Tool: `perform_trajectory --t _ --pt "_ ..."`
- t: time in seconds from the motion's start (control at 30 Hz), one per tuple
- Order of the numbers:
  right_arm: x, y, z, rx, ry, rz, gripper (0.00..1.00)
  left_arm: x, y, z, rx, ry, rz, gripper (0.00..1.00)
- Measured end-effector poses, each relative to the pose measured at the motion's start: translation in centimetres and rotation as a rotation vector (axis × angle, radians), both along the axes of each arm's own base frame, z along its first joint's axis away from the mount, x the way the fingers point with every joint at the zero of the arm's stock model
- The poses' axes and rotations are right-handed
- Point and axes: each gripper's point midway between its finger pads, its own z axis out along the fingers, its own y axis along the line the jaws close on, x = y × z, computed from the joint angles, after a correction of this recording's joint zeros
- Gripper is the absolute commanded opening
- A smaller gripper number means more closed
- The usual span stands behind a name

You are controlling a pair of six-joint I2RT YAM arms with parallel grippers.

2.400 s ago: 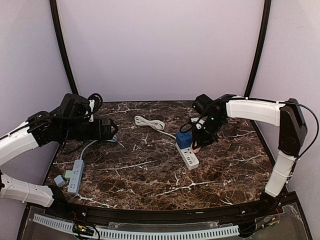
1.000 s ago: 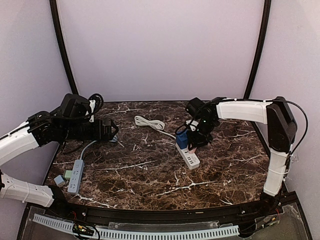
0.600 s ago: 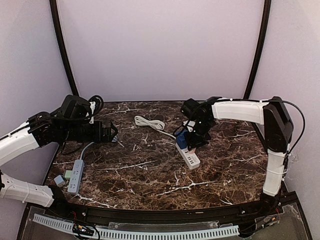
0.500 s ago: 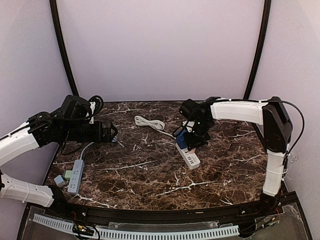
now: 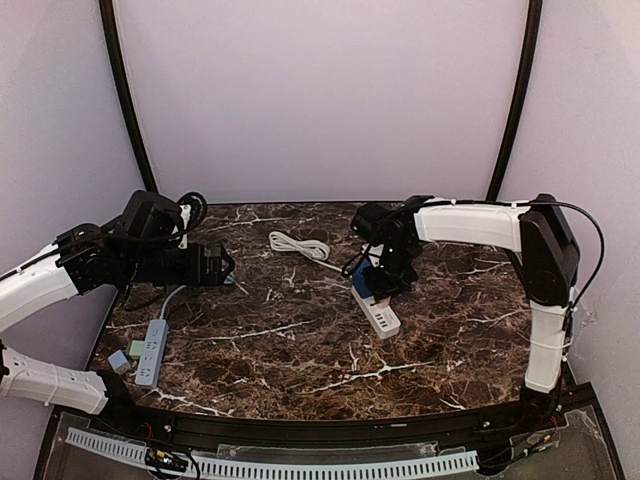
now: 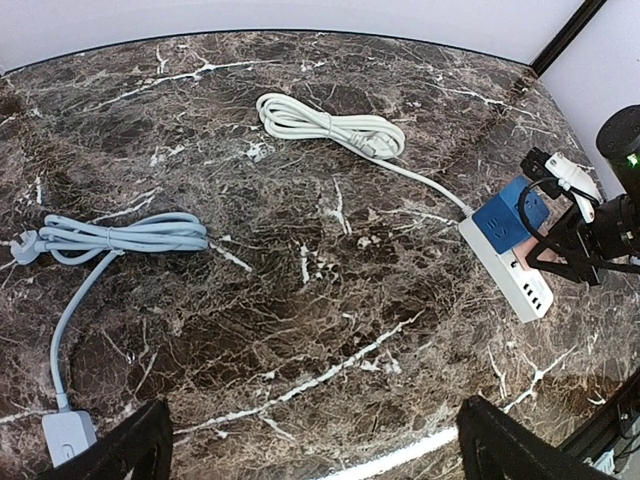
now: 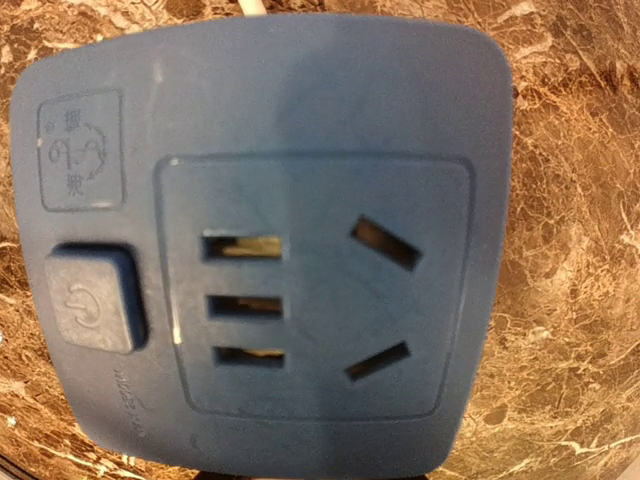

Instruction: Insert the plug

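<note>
A blue plug adapter [image 5: 367, 281] sits on the far-left end of a white power strip [image 5: 381, 317]; both also show in the left wrist view, the adapter [image 6: 510, 215] on the strip [image 6: 512, 276]. My right gripper [image 5: 385, 277] is down against the adapter. The adapter's socket face [image 7: 270, 250] fills the right wrist view. No fingers show at that view's lower corners, only a dark sliver at the bottom centre, but the jaws are closed on a small pink adapter. My left gripper [image 5: 222, 262] is open and empty, held above the left of the table, fingers [image 6: 130, 450] wide apart.
A coiled white cable [image 6: 330, 125] leads to the white strip. A grey-blue cable with a plug [image 6: 120, 235] lies at the left, running to a grey power strip [image 5: 152, 352]. Two small adapters [image 5: 128, 354] lie beside it.
My right gripper has moved slightly left and down, close beside the blue adapter. The left arm has not moved.
</note>
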Motion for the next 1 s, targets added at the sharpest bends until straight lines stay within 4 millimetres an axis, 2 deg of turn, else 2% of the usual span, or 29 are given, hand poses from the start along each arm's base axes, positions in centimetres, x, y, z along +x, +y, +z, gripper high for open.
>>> perform_trajectory --t 0.43,0.77,0.87,1.0 --pt "-0.1 0.2 -0.6 -0.017 -0.011 -0.01 0.0 0.0 0.0 0.0 0.006 0.003 -0.002 1.0" --pt "0.3 -0.8 -0.6 -0.03 -0.034 -0.026 0.0 0.0 0.0 -0.4 0.023 0.02 -0.001 1.0" --pt "1.0 -1.7 -0.6 -0.02 -0.043 -0.048 0.0 -0.1 0.1 -0.4 0.03 0.026 0.0 1.0" --pt "2.6 -4.4 -0.6 -0.024 -0.048 -0.109 0.0 -0.3 0.7 -0.8 0.054 0.043 0.018 1.0"
